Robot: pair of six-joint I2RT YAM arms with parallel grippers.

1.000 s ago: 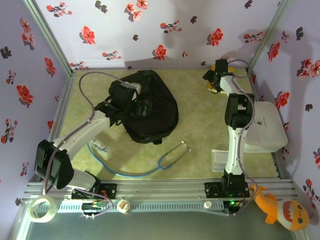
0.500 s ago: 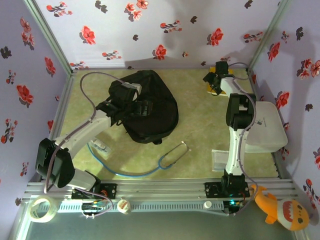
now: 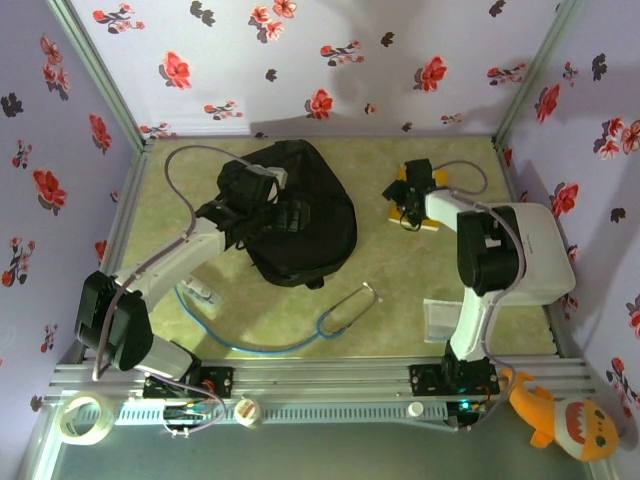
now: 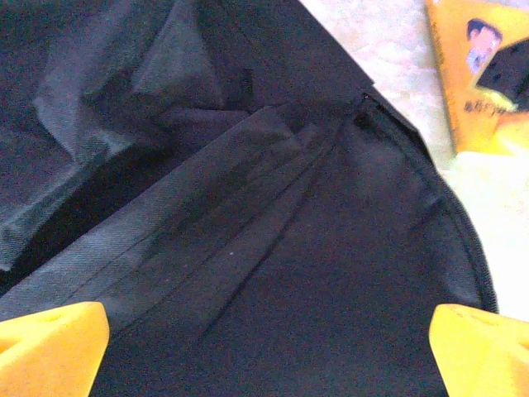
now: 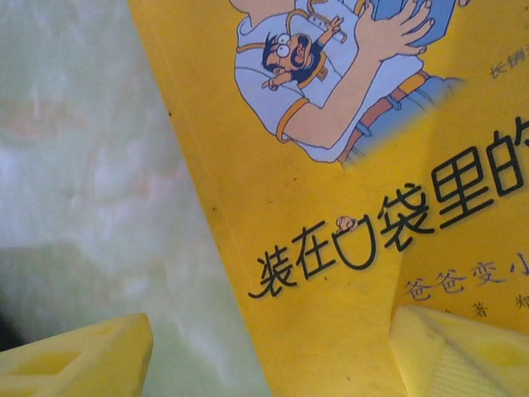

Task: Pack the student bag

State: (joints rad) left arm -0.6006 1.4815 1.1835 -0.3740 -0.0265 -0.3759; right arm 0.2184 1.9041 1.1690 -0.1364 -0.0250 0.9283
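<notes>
Over the left part of the student bag (image 3: 322, 245) hangs the left gripper (image 3: 288, 214), released. In the left wrist view its two yellow fingertips sit far apart, with only slack black cloth below them. The bag lies flat on the table (image 3: 400, 290). It is a large, soft, black backpack, rounded and oblong, its cloth creased into folds, with a zip line curving round its right edge. I cannot tell whether its mouth is open; the wrist view shows a dark fold that may be an opening. Nothing shows inside it, so I judge the packing barely begun.

Near the bag's near right corner, apart from it, lies a stethoscope (image 3: 345, 312). Further right, well apart from the bag, a yellow picture book (image 5: 331, 248) lies flat under the right gripper (image 3: 406, 200). The jaws stand apart here too. In the right wrist view one fingertip is over bare table and the other over the cover, with the book's edge between them and nothing clamped. Furthest right of the bag sits a white plastic box.

By my reading, the book and probably the stethoscope have yet to be carried across and put into the bag. The left gripper would likely have to hold the cloth open for that.
</notes>
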